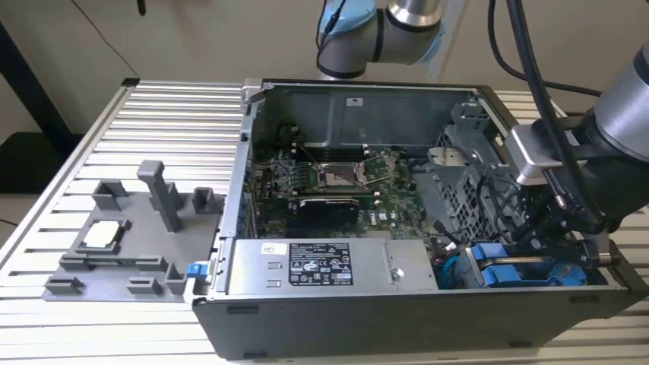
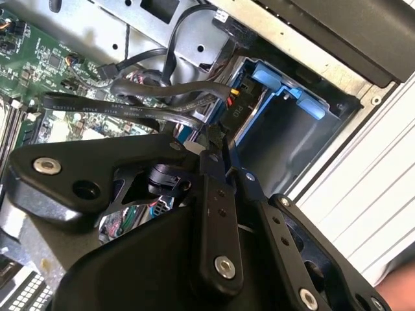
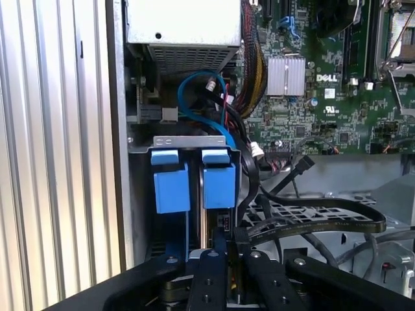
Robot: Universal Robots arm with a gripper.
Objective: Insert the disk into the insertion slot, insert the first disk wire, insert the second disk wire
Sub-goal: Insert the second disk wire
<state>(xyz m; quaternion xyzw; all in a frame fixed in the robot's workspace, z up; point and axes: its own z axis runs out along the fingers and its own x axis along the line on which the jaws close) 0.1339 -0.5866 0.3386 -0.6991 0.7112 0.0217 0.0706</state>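
- Exterior view: we see the open case (image 1: 406, 228) lying on its side on the slatted surface (image 1: 152, 129), so the bay faces up and the arm can reach in from above. The slot (image 1: 527, 272) sits at the case corner on the exterior view's right, blue rails showing, beside the power supply (image 1: 319, 265). The arm (image 1: 609, 152) leans down over that corner; the hand itself is visible at the blue rails here, with some cables around it. A grey fixture (image 1: 121, 236) sits on the surface, right beside the case's left end.
- Second wrist view: the hand (image 2: 217, 152) is down at the slot's (image 2: 292, 129) mouth among black flat cables (image 2: 130, 107). Its fingers (image 2: 211, 194) look nearly closed, apparently pinching a small dark connector (image 2: 233, 103) by the blue frame. We judge that as a wire step; we can't confirm the grip.
- First wrist view: two blue carrier tabs (image 3: 193, 178) stand side by side in the slot (image 3: 194, 142). The disk (image 3: 206, 223) seems already seated, only an edge visible. The hand (image 3: 227, 249) hovers just behind it, fingers close together.
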